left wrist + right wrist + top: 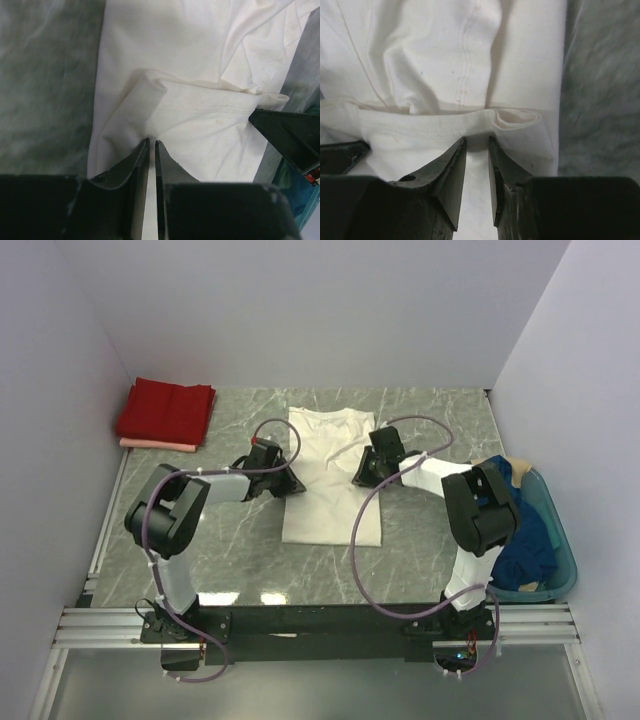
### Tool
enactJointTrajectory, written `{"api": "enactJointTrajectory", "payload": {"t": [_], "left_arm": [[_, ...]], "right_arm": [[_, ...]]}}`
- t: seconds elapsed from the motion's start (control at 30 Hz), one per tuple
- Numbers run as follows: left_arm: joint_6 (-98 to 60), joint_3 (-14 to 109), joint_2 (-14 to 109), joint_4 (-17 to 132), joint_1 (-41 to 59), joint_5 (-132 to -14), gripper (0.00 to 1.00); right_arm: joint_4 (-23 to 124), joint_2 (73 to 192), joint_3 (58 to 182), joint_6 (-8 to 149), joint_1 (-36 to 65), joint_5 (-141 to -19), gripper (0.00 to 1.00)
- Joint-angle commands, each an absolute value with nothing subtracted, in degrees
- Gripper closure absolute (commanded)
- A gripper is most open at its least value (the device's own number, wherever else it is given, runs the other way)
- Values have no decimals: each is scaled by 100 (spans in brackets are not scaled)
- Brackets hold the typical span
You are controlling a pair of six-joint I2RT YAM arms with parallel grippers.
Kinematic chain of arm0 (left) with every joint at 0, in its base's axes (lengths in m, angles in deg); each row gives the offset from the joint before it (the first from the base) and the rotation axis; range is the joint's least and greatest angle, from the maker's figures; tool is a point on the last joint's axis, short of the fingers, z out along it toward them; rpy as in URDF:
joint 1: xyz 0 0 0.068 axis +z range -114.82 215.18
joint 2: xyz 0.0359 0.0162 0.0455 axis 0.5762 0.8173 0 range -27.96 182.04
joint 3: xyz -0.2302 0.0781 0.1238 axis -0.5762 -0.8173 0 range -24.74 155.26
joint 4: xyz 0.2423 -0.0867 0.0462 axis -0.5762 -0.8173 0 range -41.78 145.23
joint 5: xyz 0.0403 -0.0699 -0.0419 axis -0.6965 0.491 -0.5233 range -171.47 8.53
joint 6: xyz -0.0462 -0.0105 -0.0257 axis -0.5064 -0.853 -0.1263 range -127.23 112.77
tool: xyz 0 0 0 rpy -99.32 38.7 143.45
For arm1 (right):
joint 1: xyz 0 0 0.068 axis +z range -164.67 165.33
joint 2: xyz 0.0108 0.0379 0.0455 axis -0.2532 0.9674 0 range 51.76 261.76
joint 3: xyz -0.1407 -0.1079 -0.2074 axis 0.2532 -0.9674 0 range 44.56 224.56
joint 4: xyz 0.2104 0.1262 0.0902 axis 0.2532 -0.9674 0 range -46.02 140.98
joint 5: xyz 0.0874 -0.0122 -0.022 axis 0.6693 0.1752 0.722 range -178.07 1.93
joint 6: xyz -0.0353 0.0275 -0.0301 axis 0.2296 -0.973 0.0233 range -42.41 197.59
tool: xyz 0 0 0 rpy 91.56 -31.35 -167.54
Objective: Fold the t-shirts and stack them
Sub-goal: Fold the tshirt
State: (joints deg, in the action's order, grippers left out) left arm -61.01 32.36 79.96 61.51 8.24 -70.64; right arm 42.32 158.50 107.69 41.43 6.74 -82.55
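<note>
The cream-white t-shirt [330, 480] lies flat at the table's middle, with a hemmed flap folded across it. My left gripper [284, 481] is at its left edge and is shut on a pinch of the cloth [190, 115], with creases running from my fingertips [145, 145]. My right gripper [366, 476] is at the shirt's right edge. Its jaws stand a little apart, with the hem [445, 131] lying across the tips. The red t-shirt [165, 410] lies folded on the pale pink one [155, 445] at the back left. The dark blue t-shirt [525, 540] lies crumpled in the basket.
A teal plastic basket [562, 560] stands at the right table edge, with a tan cloth [518, 468] at its far end. White walls close in the left, back and right sides. The marbled tabletop [430, 420] surrounds the shirt.
</note>
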Motion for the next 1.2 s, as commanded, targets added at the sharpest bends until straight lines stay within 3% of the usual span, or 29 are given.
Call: {"api": "enactJointTrajectory", "payload": {"t": [0.0, 0.3, 0.5, 0.7, 1.17], "left_arm": [[-6041, 2442, 7420, 5839, 741, -7268, 83], [-6207, 1122, 6013, 5918, 565, -7321, 83], [-6199, 1163, 5493, 5787, 556, -7427, 81], [-5865, 1858, 5729, 5374, 565, -7681, 80], [-5680, 1947, 6441, 5479, 837, -7937, 82]], "right_arm": [[3990, 15451, 10108, 4051, 976, -8122, 68], [4272, 14721, 9255, 3910, 1601, -8201, 68], [4211, 14659, 9386, 4050, 1601, -8227, 68], [3965, 14484, 9703, 4191, 1574, -8297, 69], [4113, 14413, 9474, 4340, 942, -8131, 72]]}}
